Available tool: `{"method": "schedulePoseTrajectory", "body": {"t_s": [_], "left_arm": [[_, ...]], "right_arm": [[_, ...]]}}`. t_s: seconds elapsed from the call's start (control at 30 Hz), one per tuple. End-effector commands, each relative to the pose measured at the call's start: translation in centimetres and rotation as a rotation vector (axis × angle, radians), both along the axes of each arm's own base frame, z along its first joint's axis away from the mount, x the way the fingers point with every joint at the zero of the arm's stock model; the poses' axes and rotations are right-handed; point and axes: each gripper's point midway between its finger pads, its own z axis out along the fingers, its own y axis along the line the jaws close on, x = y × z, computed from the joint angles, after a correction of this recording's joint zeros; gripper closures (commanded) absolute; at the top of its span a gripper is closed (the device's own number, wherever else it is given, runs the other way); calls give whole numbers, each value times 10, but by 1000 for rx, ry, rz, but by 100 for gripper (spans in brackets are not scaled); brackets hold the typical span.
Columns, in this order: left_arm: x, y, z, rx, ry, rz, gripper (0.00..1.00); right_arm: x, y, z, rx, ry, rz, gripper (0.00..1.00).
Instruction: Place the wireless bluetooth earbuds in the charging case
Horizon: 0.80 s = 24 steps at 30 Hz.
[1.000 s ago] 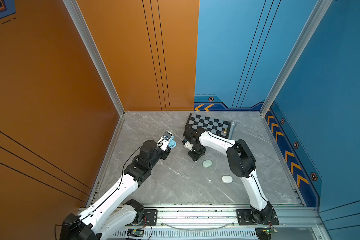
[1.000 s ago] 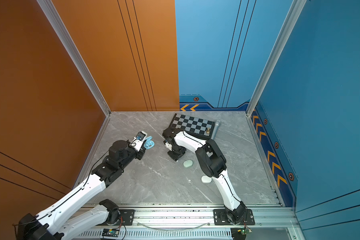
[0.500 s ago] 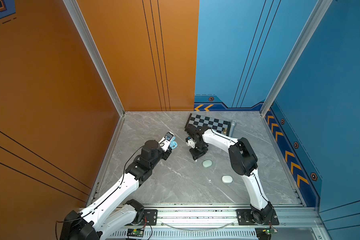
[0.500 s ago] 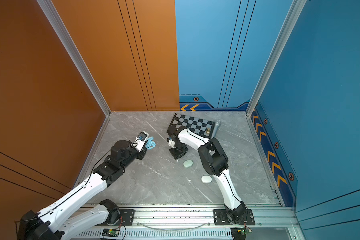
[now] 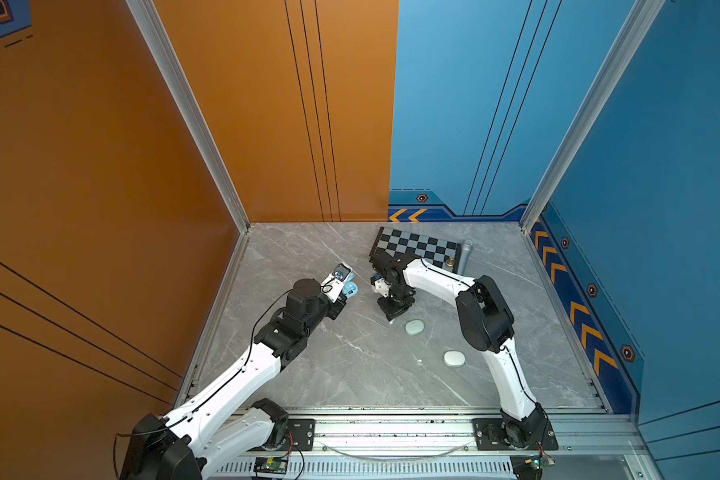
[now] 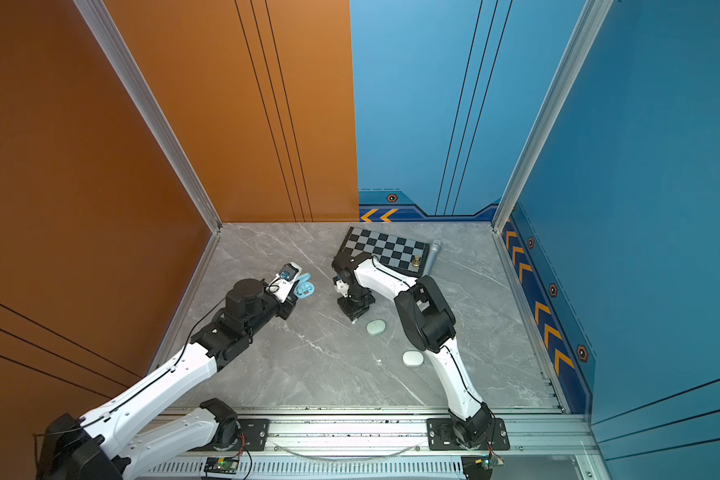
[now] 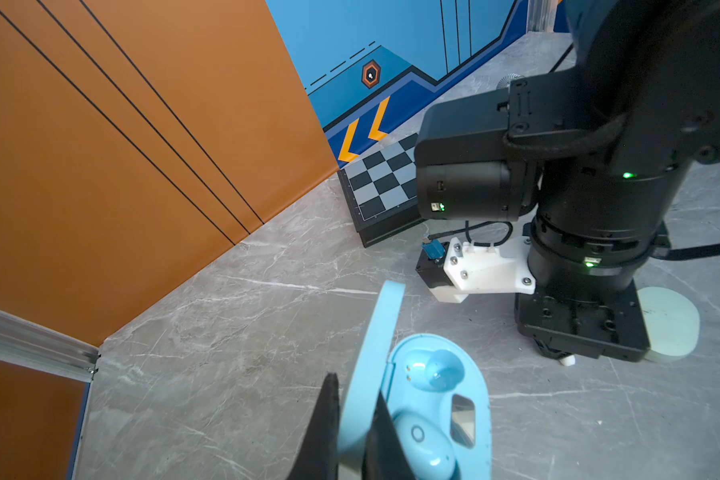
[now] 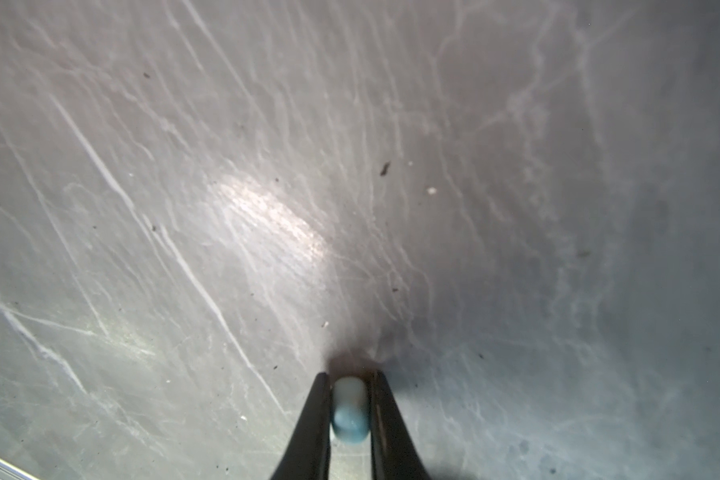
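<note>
The right gripper (image 8: 350,374) is pinching a tiny bean-shaped white-and-light-blue plastic earbud (image 8: 350,409) between its black fingers (image 8: 308,428), low over the grey marble-patterned tabletop (image 8: 267,208). The bud is still resting there, not lifting. The left gripper (image 7: 356,390) is clamping the raised lid (image 7: 381,324) of the open light blue pill-shaped charging case (image 7: 474,415), presenting it near the right arm. Inside, one light blue seated earbud (image 7: 422,440) is filling its well, while the other well (image 7: 437,370) is looking empty. By my judgement this case is half filled, with carrying and seating the pinched bud remaining. A mint-green closed case (image 5: 414,327) and a white closed case (image 5: 454,358) are lying shut nearby, hiding their contents. In both top views the right wrist is mostly covering the pinched bud.
</note>
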Motion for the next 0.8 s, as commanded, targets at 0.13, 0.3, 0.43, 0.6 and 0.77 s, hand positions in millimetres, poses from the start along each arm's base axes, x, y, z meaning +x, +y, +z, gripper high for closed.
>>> {"method": "schedulePoseTrajectory", "body": {"t_s": [0.13,0.3,0.43,0.6,0.77], "left_arm": [[12,-38,-3,-25,-18,-105,100],[24,-63,-19,-30,-2,-161,100],[33,-81,-31,-28,13,-195,100],[41,-98,-35,-42,21,-223,100],[43,-108,-35,-48,19,-237,100]], "right_arm": [[11,-14,51,99,-9,-141,85],[8,-28,82,181,3,-230,86],[5,-33,106,243,1,-270,85],[2,-30,130,321,9,-300,85],[5,-20,140,380,27,-324,85]]}}
